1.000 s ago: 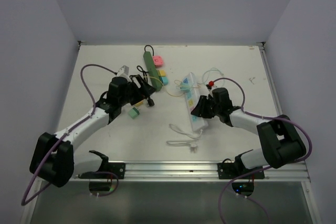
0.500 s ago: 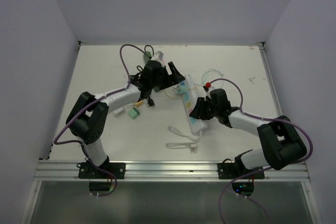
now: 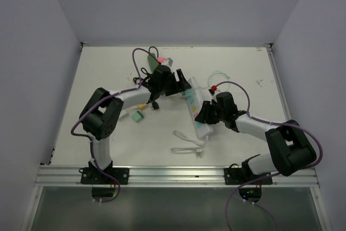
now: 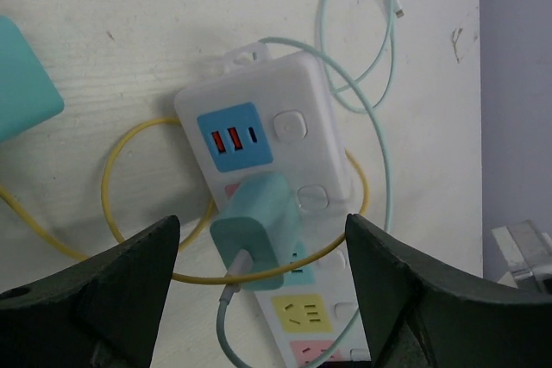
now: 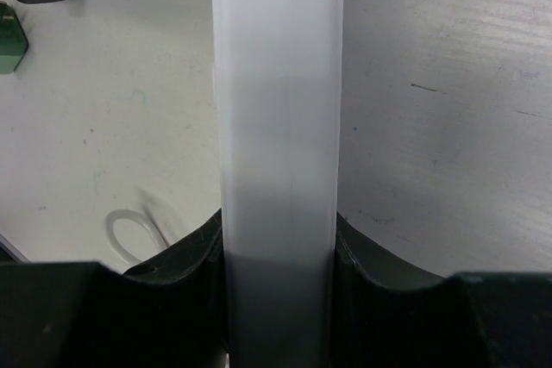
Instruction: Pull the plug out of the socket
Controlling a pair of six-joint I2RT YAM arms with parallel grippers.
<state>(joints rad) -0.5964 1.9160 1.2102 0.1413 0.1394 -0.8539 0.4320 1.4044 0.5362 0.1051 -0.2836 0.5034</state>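
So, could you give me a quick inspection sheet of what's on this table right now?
Surface: white table, lightly scuffed.
Job's things: mint plug seated in the white power strip, not yet pulled.
Clutter: small green block; pink item near the far edge.
Grippers: left gripper open, a finger on each side of the plug, not touching it; right gripper shut on the strip's near end.
Cables: yellow cable looped across the strip and over the plug; mint cable; loose white cable.
Surroundings: plain pale walls; metal rail at the near edge.
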